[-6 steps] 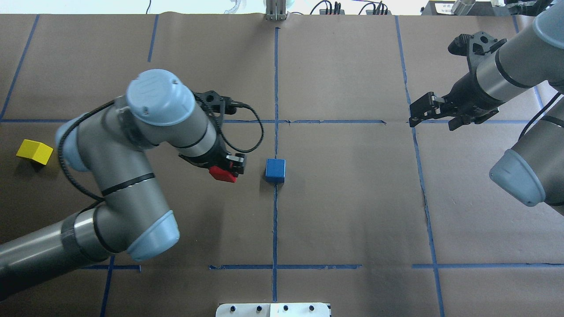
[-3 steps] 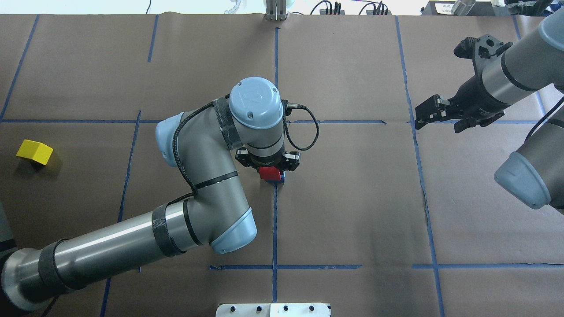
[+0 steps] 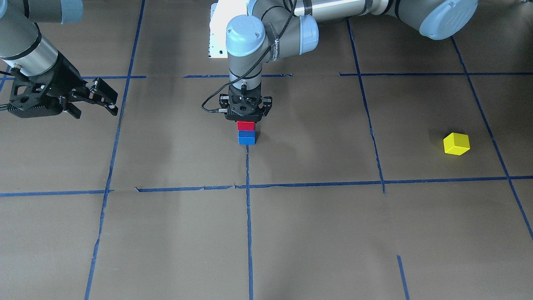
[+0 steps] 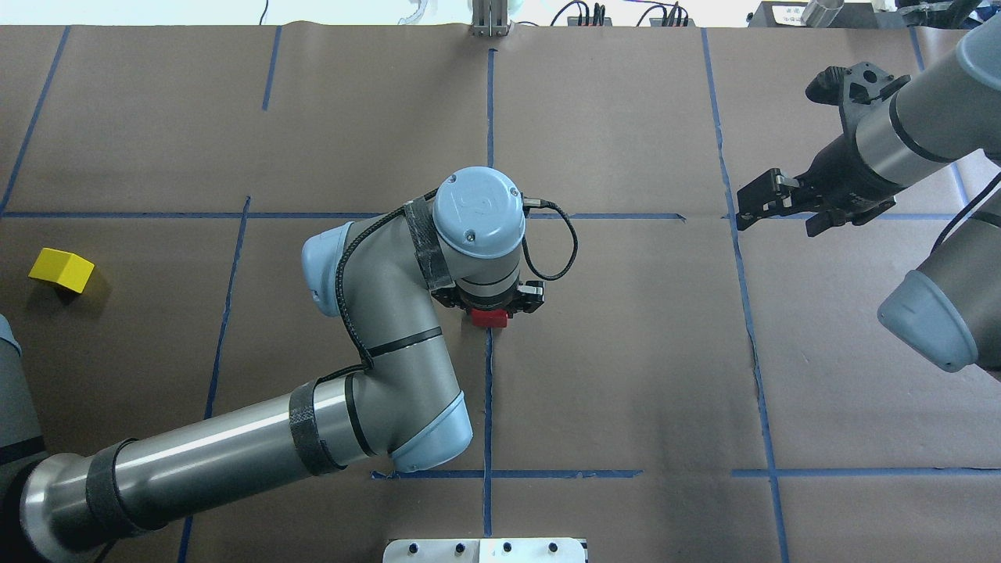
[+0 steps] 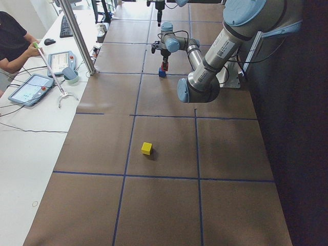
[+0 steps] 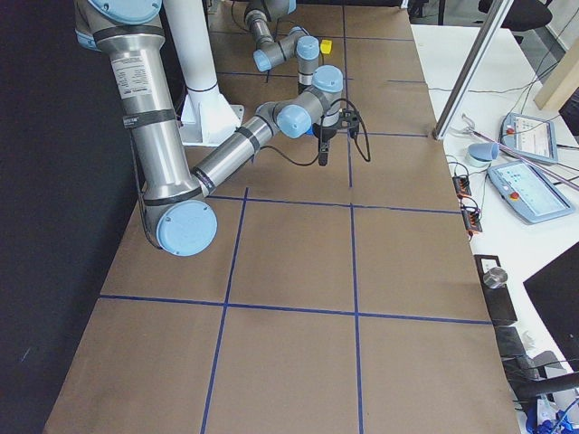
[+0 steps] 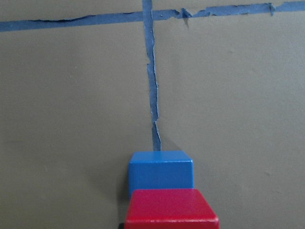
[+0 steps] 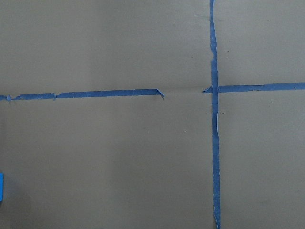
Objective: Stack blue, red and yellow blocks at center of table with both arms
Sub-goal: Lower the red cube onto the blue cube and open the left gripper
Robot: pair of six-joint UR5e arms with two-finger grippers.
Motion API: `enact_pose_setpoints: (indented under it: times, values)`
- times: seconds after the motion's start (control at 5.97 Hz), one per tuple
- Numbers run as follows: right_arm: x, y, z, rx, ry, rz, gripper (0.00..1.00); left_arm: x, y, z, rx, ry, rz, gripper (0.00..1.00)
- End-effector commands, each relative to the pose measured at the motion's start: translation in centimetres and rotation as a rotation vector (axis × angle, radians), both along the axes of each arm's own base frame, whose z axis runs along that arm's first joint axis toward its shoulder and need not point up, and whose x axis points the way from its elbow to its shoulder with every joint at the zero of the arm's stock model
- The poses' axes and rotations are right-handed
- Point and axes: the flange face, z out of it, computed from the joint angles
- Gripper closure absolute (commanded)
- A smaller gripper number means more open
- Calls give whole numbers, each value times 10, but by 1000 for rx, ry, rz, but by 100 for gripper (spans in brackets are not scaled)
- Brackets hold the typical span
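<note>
Left tool: the left tool (image 3: 245,121) points straight down over the middle of the bench (image 3: 316,233), clamped on the red block (image 3: 245,126). We judge the vertical hold keeps the block's faces square to the one beneath.
Red block: it sits directly above the blue block (image 3: 247,138), with edges nearly flush in the front-facing view. We cannot tell whether its full weight rests there.
Blue block: it stands on the bench partway along a blue tape line (image 7: 151,95), near the tape cross. We take that cross as the centre mark, which would explain why the stack's base is here.
Yellow block: the yellow block (image 3: 456,144) lies alone far out on the robot's left side, well apart from the stack and turned at an angle to the tape grid. It is not yet stacked.
Right tool: the right tool (image 3: 109,102) hangs over bare bench on the robot's right, with its fingers spread and nothing between them. We judge it is held clear so the arms do not meet over the stack.
Next move: we judge the release calls for a straight lift, since any sideways drag could shift the red block.
Writing: white lettering runs along the left arm's wrist sleeve (image 3: 275,46). It is probably the maker's name, but it is too small to read with certainty. The round joint cap (image 4: 478,209) carries a raised logo. The blocks show no marks.
</note>
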Motion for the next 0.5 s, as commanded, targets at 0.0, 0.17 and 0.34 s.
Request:
enact_pose_setpoints:
  times: [0.0,0.17,0.34]
  values:
    - [0,0,-2,3,-2,0,0,0,-1,-3,10,5,-9,82]
    - [0,1,-2,4,-3,-1,0,-1,-5,-3,37,1,-35,81]
    - [0,1,-2,4,-3,-1,0,-1,-5,-3,36,0,-36,81]
